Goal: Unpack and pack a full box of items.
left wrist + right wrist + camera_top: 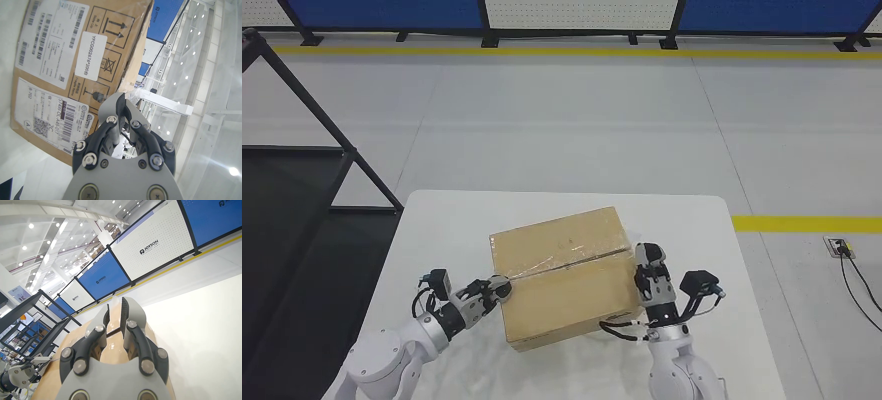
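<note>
Three white labels [51,43] on box [75,87] side

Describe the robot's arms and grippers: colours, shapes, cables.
The left gripper and right gripper look alike: pale grey metal fingers lined with black ribbed pads, driven by curved black links pinned with silver bolts on a grey base plate. The left arm and right arm have white-grey rounded shells. Black cables loop at the wrists, each carrying a small black camera block.

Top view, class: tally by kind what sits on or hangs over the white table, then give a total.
Box: 1
End effector: 2 (left, right)
Total: 3
</note>
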